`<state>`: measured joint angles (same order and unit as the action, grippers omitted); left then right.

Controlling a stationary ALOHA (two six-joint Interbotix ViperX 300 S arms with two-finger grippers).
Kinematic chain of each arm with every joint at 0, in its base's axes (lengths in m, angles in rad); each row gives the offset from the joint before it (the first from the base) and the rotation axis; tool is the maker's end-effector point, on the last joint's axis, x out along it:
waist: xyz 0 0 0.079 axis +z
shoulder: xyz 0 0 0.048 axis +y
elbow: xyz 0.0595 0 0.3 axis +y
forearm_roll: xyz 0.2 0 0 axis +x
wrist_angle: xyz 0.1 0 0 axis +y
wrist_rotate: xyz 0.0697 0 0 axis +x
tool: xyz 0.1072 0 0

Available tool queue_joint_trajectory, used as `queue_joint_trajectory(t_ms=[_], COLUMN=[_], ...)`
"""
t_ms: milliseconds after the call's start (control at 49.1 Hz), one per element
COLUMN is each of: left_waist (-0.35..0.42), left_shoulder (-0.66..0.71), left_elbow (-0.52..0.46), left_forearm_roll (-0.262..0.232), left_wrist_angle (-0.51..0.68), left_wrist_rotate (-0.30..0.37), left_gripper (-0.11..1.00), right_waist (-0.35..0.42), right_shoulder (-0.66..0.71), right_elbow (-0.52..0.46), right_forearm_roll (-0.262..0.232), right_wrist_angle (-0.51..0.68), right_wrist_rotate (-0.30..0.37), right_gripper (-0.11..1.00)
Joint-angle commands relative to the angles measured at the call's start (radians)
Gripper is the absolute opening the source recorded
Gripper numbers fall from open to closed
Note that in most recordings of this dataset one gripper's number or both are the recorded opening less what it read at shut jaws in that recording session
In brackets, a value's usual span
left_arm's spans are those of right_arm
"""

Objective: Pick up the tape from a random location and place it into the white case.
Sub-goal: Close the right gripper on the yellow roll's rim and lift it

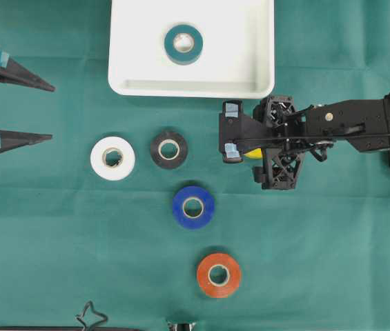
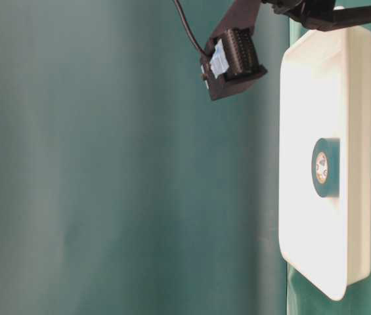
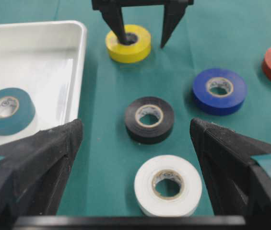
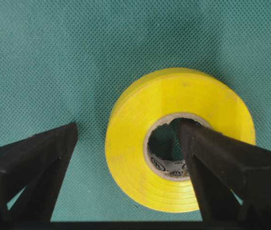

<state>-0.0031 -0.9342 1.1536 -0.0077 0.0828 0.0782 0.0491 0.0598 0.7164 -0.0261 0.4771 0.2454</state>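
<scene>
A yellow tape (image 4: 173,100) lies flat on the green cloth just below the white case (image 1: 191,88). My right gripper (image 4: 128,128) stands open straight over it. One finger (image 4: 207,153) is down inside the roll's core and the other (image 4: 39,158) is outside the roll, so the roll's wall lies between them untouched. In the overhead view the right gripper (image 1: 239,134) hides most of the yellow tape (image 1: 253,153). A teal tape (image 1: 183,44) lies inside the case. My left gripper (image 1: 51,112) stands open and empty at the left edge.
Loose on the cloth lie a white tape (image 1: 112,158), a black tape (image 1: 168,149), a blue tape (image 1: 193,207) and an orange-red tape (image 1: 218,275). The white and black ones are between the two arms.
</scene>
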Motion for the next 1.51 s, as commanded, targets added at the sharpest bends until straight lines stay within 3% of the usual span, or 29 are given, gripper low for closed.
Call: queue_joint_trajectory(t_ms=[0, 102, 244, 428, 916, 1486], left_waist=[-0.002, -0.002, -0.002, -0.003, -0.002, -0.003], left_shoulder=[0.006, 0.006, 0.006, 0.006, 0.006, 0.006], left_elbow=[-0.009, -0.009, -0.009, -0.009, -0.009, -0.003], left_forearm_roll=[-0.003, -0.003, -0.003, -0.003, -0.003, -0.003], left_wrist_angle=[-0.011, -0.011, -0.011, -0.011, -0.011, -0.011], left_wrist_rotate=[0.0, 0.0, 0.0, 0.0, 0.0, 0.0], left_gripper=[0.95, 0.95, 0.95, 0.95, 0.95, 0.95], right_waist=[0.002, 0.002, 0.002, 0.002, 0.003, 0.011], right_shoulder=[-0.009, -0.009, -0.009, -0.009, -0.052, -0.204], right_elbow=[-0.009, -0.011, -0.011, -0.011, -0.038, -0.149], right_forearm_roll=[-0.002, -0.003, -0.002, 0.0, -0.002, -0.012], right_wrist_angle=[-0.005, -0.003, -0.005, -0.003, 0.04, 0.293], right_wrist_rotate=[0.003, 0.002, 0.003, 0.003, 0.003, 0.002], right_gripper=[0.91, 0.84, 0.57, 0.47, 0.3, 0.3])
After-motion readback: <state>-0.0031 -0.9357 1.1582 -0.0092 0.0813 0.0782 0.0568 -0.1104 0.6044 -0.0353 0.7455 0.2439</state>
